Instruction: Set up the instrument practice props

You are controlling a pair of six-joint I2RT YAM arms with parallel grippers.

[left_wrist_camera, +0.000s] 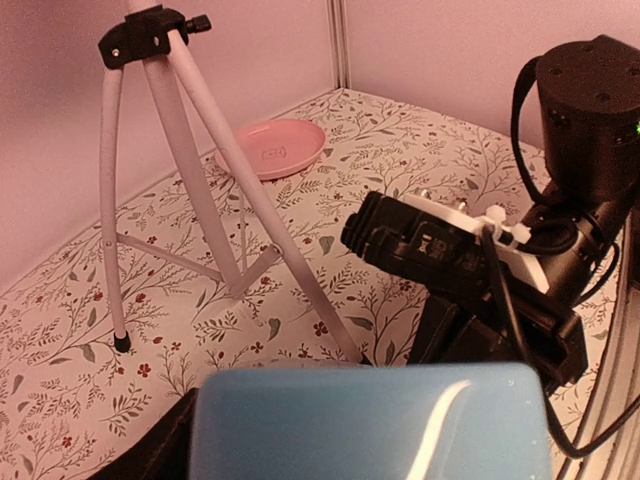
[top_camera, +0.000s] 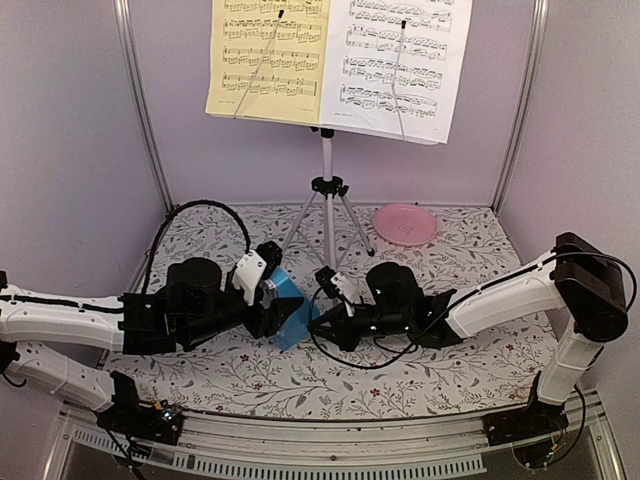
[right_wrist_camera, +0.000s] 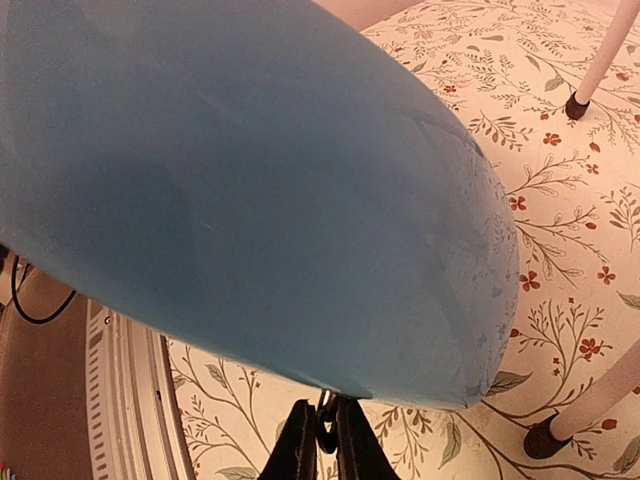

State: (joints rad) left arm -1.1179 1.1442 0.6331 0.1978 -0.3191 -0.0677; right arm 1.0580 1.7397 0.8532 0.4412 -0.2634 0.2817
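The left hand is clamped on the blue pyramid-shaped metronome, holding it tilted over the floral-patterned tabletop near the middle. I cannot tell whether the metronome clears the cloth. The right hand meets it from the right. In the right wrist view its fingers are almost together, with only a slit between them, just under the blue body. I cannot tell whether they pinch some small part of it.

Farther back, the pale music stand on silver tripod legs stands upright at the far middle. It carries the yellow sheet of music on its left and the white sheet of music on its right, side by side and facing the near edge. A pink round plate lies to the right of the legs, apart from them.

The stand and both sheets look finished. The metronome appears to be the one prop left: it needs setting upright on the tabletop, probably near the stand, and both hands letting go.
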